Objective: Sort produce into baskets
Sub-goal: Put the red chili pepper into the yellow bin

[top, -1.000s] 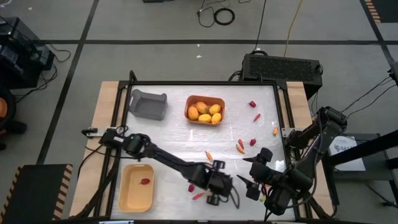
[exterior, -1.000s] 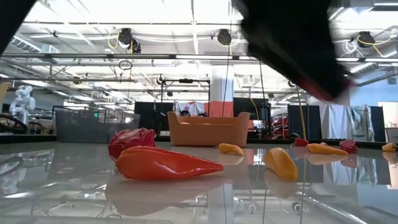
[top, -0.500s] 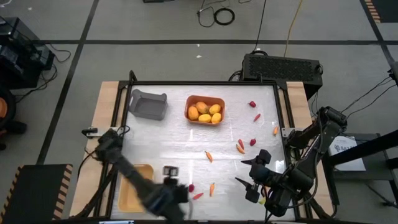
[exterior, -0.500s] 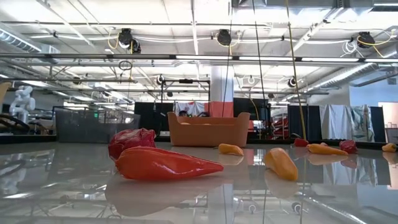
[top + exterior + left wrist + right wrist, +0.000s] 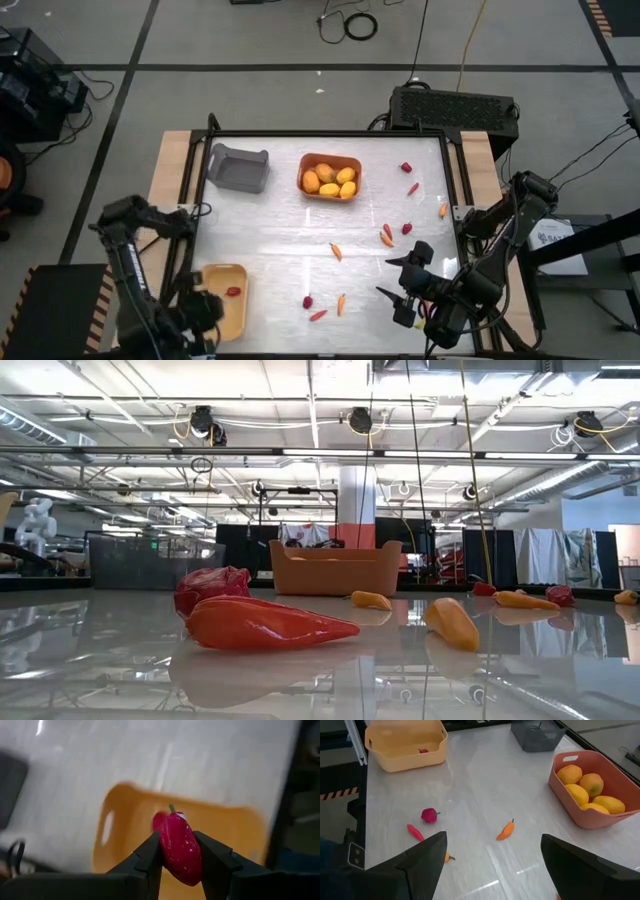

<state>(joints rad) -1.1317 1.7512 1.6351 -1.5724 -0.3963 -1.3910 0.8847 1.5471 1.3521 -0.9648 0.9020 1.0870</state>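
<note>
My left gripper (image 5: 205, 305) hangs over the near end of the pale yellow basket (image 5: 225, 300), shut on a dark red pepper (image 5: 180, 851). A second pepper (image 5: 233, 291) lies inside that basket. The orange basket (image 5: 330, 177) at the far middle holds several yellow fruits (image 5: 580, 790). At the far left stands the grey basket (image 5: 238, 167). A loose dark red pepper and thin small peppers (image 5: 341, 302) lie on the table near its front edge. My right gripper (image 5: 400, 290) waits open above the near right. My left gripper pinches the pepper by its two sides (image 5: 167, 854) between the two fingers. The fingers (image 5: 150, 857) slant down from above. The pepper is lifted clear above the basket, its small green stem end (image 5: 172, 809) pointing away from the gripper.
More small red and orange peppers (image 5: 387, 236) lie scattered along the table's right side. One small orange pepper lies near the middle. Two red peppers lie close in front of the low camera.
My left gripper has swept from the near middle of the table toward the left edge and risen, rolling its wrist, and now hangs over the pale yellow basket with the pepper still between its fingers. An orange pepper it had covered now shows.
</note>
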